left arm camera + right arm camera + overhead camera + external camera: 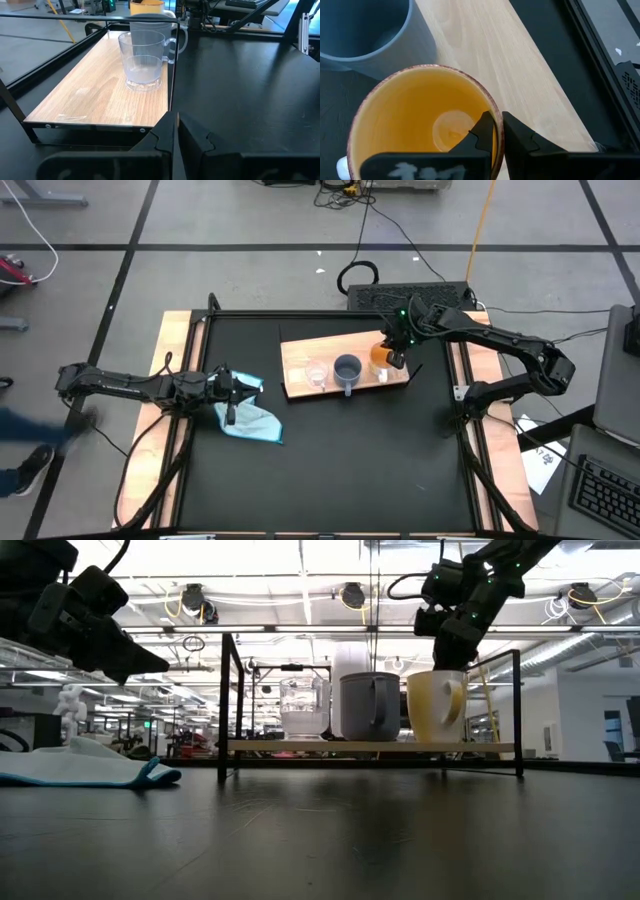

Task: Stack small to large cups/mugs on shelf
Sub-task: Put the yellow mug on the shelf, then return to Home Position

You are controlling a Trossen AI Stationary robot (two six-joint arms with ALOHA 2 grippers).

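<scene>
nearest you, the left gripper (232, 392) rests over the black worktop (330, 460) beside a light blue cloth (252, 422), its fingers together and holding nothing. beyond it sits the shelf (300, 350), a light-wood board carrying three vessels in a row: clear glass cup (317, 374), grey-blue mug (347, 369), then orange mug (379, 354), small to large. farthest, your right gripper (396, 356) has its fingers clamped on the orange mug's rim, likely just setting it down.
</scene>
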